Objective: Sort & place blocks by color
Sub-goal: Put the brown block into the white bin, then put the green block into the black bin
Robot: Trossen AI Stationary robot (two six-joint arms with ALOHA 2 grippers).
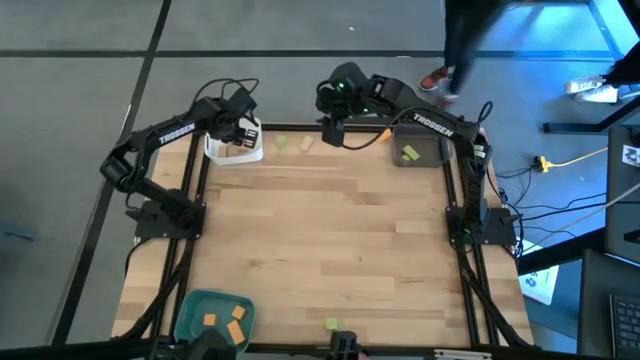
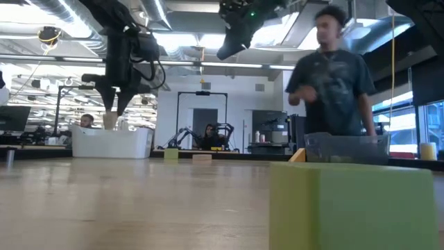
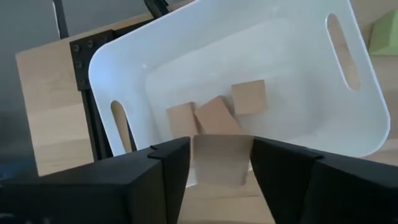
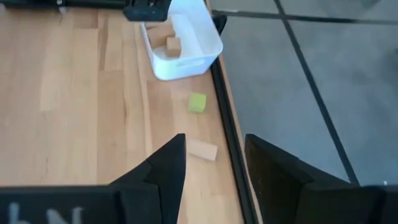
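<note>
My left gripper (image 3: 221, 149) hovers over the white tray (image 3: 323, 93) at the table's far left (image 1: 237, 135) and is shut on a tan block (image 3: 219, 163). Three more tan blocks (image 3: 214, 115) lie on the tray's floor. My right gripper (image 4: 214, 155) is open and raised over the far edge (image 1: 333, 128), above a tan block (image 4: 202, 149) and a green block (image 4: 197, 102) that lie flat on the table. An orange block (image 1: 385, 131) lies beside the grey tray (image 1: 430, 150), which holds a green block (image 1: 410, 153). My left gripper pinches the tan block by two opposite side faces (image 3: 198, 162) between its two fingers. The fingers come from above, pointing down. The block is lifted clear, just above the white tray's inside (image 2: 109, 120).
A teal tray (image 1: 190, 318) with orange blocks (image 1: 236, 328) sits at the near left corner. Another green block (image 1: 331, 323) lies at the near edge, large in the low view (image 2: 354, 205). A person (image 2: 333, 76) stands beyond the far edge. The table's middle is bare wood (image 1: 330, 230).
</note>
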